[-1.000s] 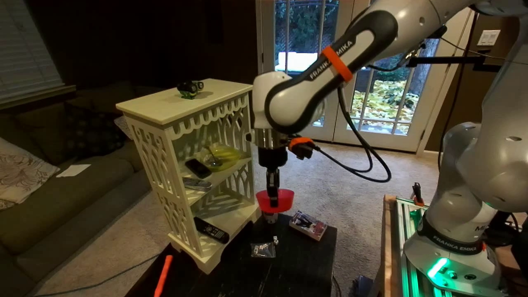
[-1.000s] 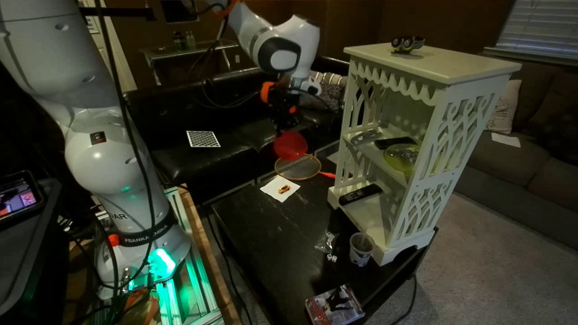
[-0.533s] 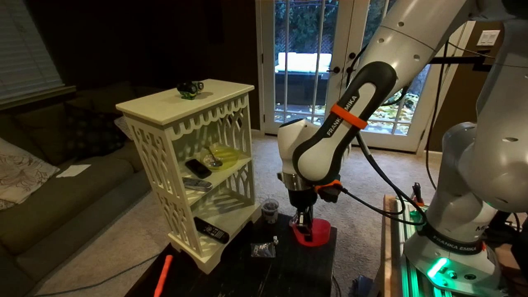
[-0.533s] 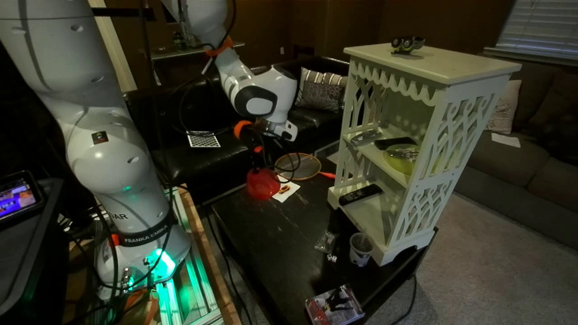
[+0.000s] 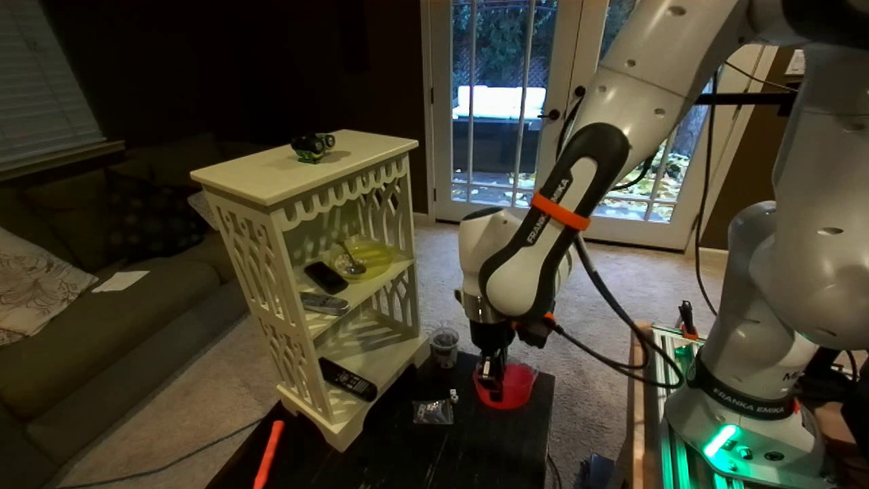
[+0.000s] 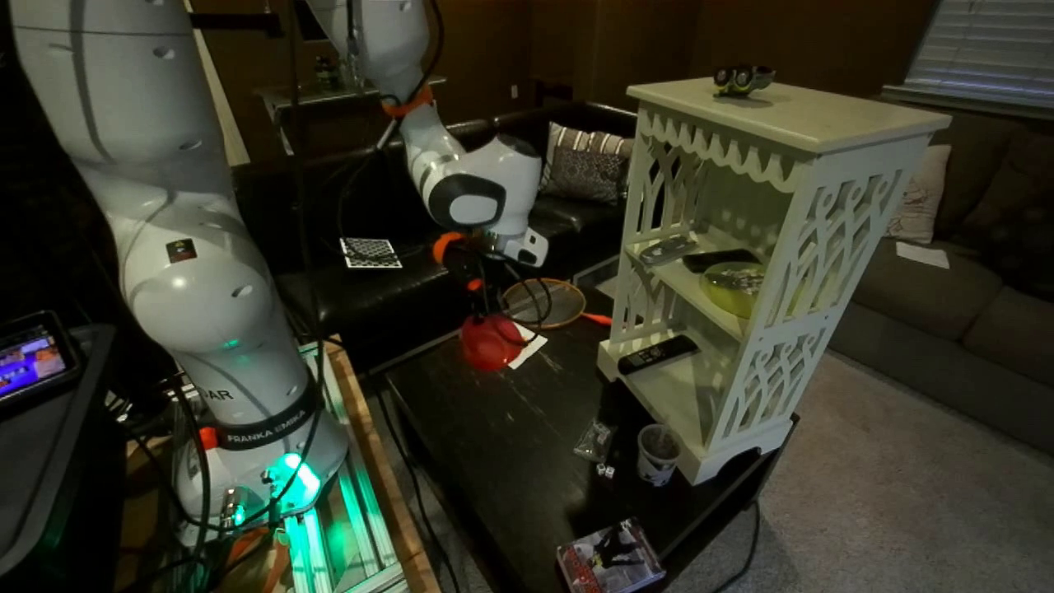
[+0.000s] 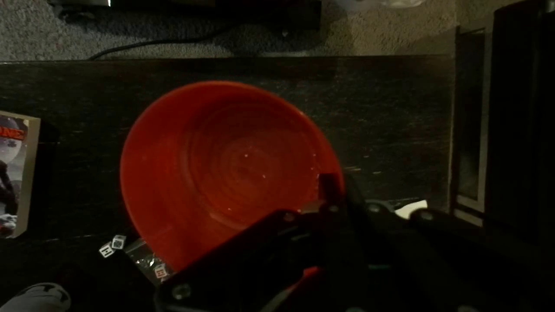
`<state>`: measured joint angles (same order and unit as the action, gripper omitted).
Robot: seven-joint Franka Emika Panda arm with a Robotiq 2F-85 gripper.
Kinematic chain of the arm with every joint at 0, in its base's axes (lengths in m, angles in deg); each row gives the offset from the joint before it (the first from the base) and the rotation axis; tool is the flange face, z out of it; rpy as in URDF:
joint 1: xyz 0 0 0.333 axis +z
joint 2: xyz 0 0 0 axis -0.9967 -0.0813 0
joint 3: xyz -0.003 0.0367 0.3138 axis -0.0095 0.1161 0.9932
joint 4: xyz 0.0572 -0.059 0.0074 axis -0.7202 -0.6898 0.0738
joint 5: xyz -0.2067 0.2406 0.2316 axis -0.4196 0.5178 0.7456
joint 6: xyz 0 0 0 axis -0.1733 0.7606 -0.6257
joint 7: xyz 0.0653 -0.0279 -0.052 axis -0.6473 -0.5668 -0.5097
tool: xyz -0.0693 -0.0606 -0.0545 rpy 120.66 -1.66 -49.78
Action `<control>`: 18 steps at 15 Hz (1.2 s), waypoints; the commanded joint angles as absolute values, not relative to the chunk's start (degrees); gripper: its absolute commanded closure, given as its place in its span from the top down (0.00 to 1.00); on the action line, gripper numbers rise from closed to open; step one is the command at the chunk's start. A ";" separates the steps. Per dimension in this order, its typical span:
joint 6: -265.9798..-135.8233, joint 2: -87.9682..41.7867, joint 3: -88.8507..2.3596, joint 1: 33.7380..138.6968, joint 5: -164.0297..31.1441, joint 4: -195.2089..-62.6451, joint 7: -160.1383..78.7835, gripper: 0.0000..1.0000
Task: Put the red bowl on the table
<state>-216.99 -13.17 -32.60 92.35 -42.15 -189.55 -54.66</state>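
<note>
We've got the arm (image 5: 580, 176) slanting down toward 7 o'clock in an exterior view, base (image 5: 747, 435) reading FRANKA EMIKA, fingers (image 7: 330, 188) pinching the red bowl (image 7: 243, 160).

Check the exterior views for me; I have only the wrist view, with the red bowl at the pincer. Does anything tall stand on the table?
Observer: Yes, a shelf stands on the table.
Operator: Is the red bowl clear of it?
Observer: Yes, both exterior views show a gap between the two.
Operator: And past the paper, where the pincer blocks my picture?
Observer: A racket lies there.
</note>
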 commanded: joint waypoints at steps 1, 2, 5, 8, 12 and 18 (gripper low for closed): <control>-227.74 -27.73 -29.16 91.47 -37.77 -185.60 -55.05 0.01; -228.38 -31.33 -27.50 90.42 -37.69 -184.17 -55.15 0.01; -232.95 -42.45 -26.90 91.21 -43.00 -178.53 -50.51 0.01; -232.25 -41.87 -25.69 89.35 -45.92 -179.53 -49.99 0.03; -232.04 -47.27 -24.65 87.79 -47.01 -174.51 -50.40 0.01; -236.77 -57.23 -37.29 103.57 -45.42 -165.13 -27.41 0.01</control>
<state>-236.40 -51.38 -31.71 95.38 -44.76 -170.52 -38.08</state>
